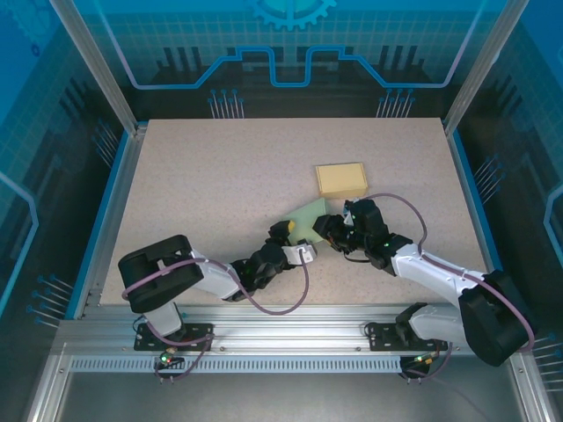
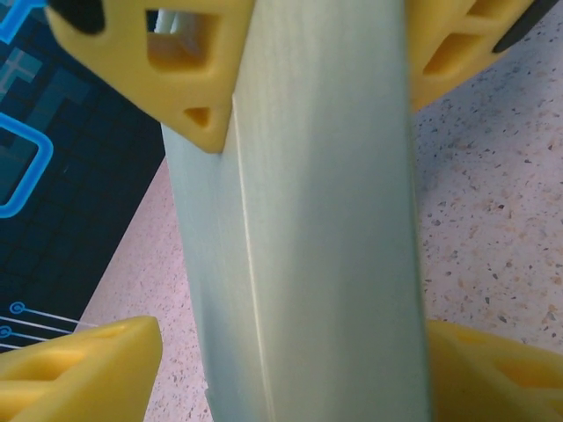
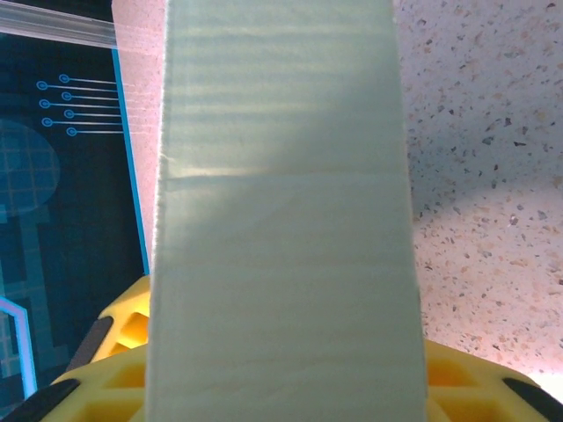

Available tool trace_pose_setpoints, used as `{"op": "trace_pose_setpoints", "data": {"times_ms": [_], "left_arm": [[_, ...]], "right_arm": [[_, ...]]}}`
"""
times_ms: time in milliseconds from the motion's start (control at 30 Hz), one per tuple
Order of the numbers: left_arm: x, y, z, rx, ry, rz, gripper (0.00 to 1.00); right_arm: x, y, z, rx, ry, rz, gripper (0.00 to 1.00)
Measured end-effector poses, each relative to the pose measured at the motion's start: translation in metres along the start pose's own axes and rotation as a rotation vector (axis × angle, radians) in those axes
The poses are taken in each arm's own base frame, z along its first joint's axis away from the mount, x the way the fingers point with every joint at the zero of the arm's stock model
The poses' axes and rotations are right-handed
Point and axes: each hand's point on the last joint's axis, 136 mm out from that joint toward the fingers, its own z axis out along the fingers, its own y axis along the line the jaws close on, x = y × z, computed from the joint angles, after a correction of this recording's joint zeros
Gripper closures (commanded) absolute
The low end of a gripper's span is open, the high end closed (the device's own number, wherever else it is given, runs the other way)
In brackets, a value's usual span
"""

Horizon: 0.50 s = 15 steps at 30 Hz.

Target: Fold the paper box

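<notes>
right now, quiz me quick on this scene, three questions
1. True or false: the green paper box lies flat at the far left corner of the table.
2. What colour is the other box, farther back? A red, B yellow, C blue.
3. Fill in: the ___ gripper is nearer that other box.
Key: 1 false; 2 B; 3 right gripper.

My speckled table (image 1: 220,176) lies bare over its left half. A small yellow box (image 1: 340,179) sits closed right of centre, toward the far side. Blue edging (image 1: 104,220) runs along the table's left and right sides, a metal rail (image 1: 290,338) crosses its near edge, and a dark wall (image 1: 281,53) with blue circuit lines stands behind.
</notes>
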Motion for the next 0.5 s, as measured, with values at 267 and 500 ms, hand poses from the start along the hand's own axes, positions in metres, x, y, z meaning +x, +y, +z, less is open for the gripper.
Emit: {"op": "trace_pose_setpoints", "data": {"times_ms": [267, 500], "left_arm": [[-0.002, 0.0, -0.001, -0.005, -0.005, 0.009, 0.55], [-0.006, 0.003, -0.01, 0.034, 0.004, 0.028, 0.61]], "right_arm": [[-0.003, 0.005, -0.002, -0.018, -0.014, -0.002, 0.5], [0.001, 0.001, -0.012, 0.013, -0.011, -0.034, 0.22]]}}
